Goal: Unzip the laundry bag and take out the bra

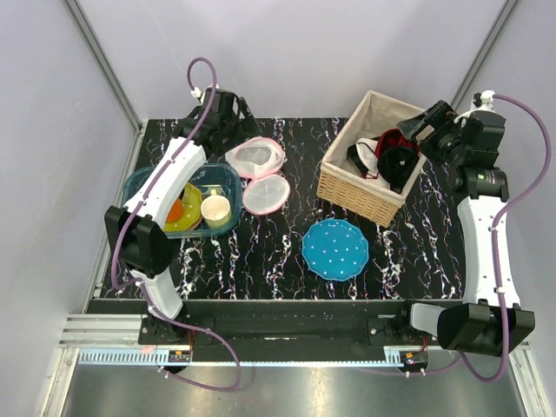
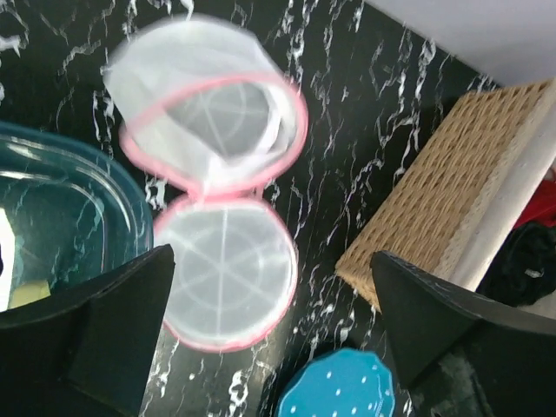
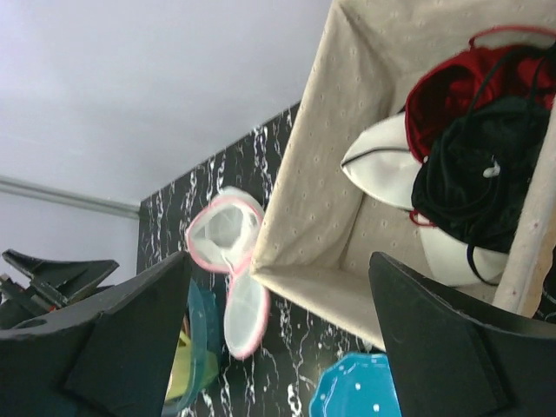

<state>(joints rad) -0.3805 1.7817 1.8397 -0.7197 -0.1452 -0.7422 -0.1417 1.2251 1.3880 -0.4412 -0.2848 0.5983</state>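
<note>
The laundry bag lies open on the black marbled table, its two pink-rimmed white mesh halves side by side; both look empty. It also shows in the left wrist view and the right wrist view. The red and black bra lies in the wicker basket, on a white-and-black bra; the right wrist view shows the red and black bra too. My left gripper is open and empty, above and behind the bag. My right gripper is open and empty at the basket's far right rim.
A teal plastic tub holding a yellow dish, an orange thing and a cream cup stands left of the bag. A blue dotted plate lies in front of the basket. Grey walls close in on the table's back and sides.
</note>
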